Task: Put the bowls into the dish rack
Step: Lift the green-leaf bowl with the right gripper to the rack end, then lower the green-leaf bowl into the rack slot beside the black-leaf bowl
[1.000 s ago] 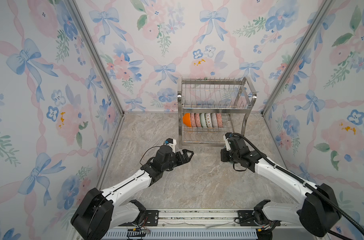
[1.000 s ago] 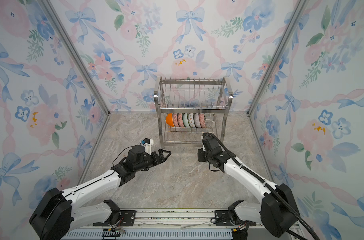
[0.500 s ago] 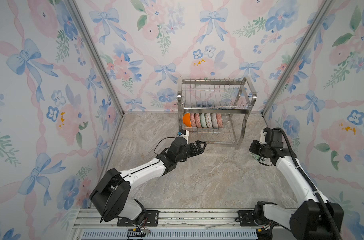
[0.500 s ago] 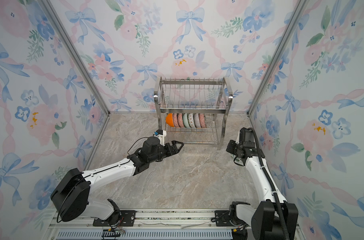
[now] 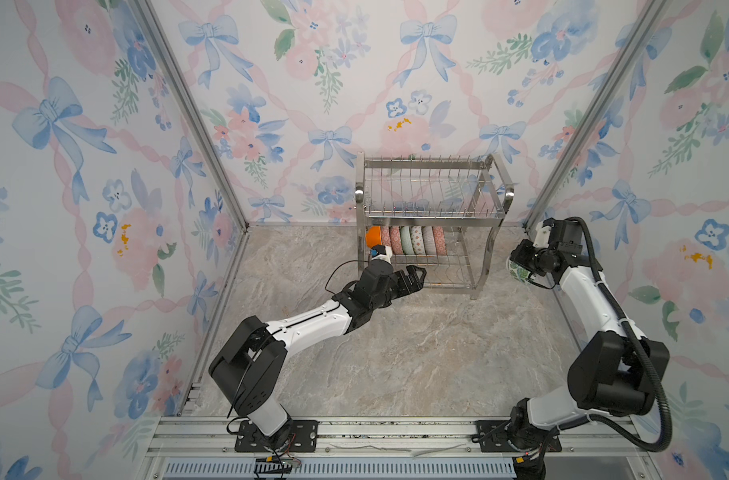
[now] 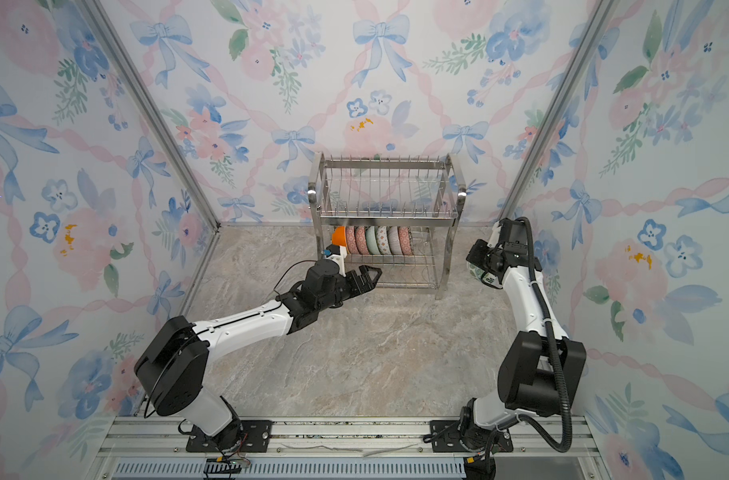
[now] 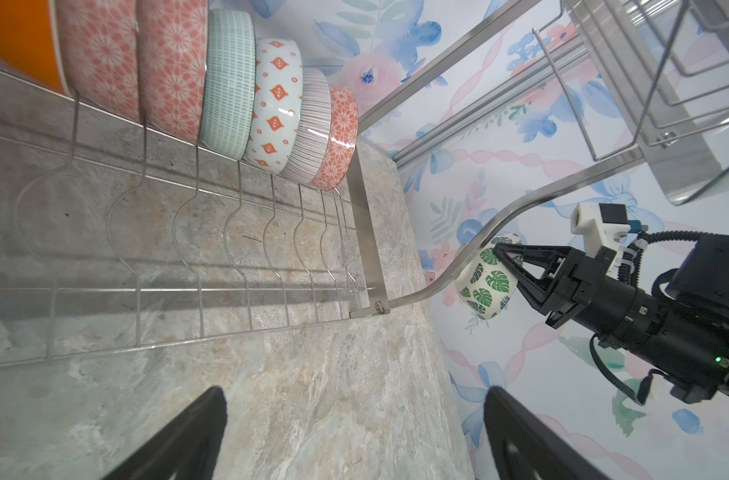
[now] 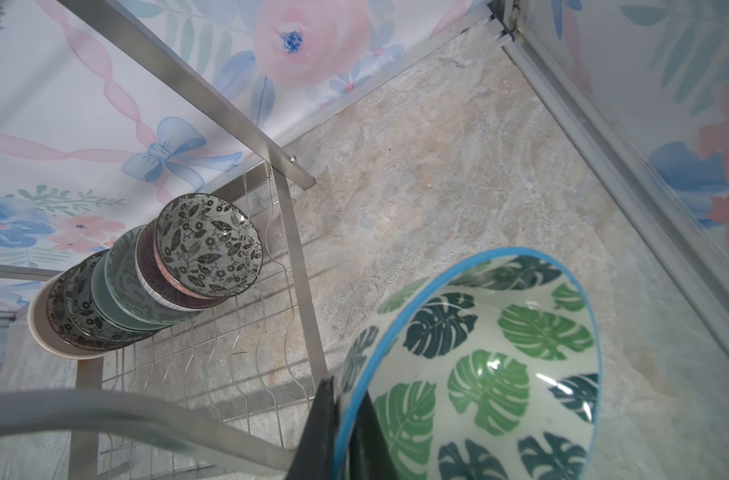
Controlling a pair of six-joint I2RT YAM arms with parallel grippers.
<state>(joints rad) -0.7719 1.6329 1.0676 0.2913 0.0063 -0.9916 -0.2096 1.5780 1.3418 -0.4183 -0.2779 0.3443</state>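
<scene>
Top views both put your left gripper (image 5: 417, 277) low in front of the dish rack (image 5: 429, 165), jaws spread wide with nothing between them, just short of the lower tier. On that tier a row of bowls (image 5: 408, 242) stands on edge, with the orange bowl (image 5: 372, 237) at its left end. Right of the rack, your right gripper (image 7: 501, 252) is clamped on the rim of the green-leaf bowl (image 5: 519, 272), held clear of the counter (image 5: 396, 353) beside the rack's curved leg (image 8: 63, 411).
</scene>
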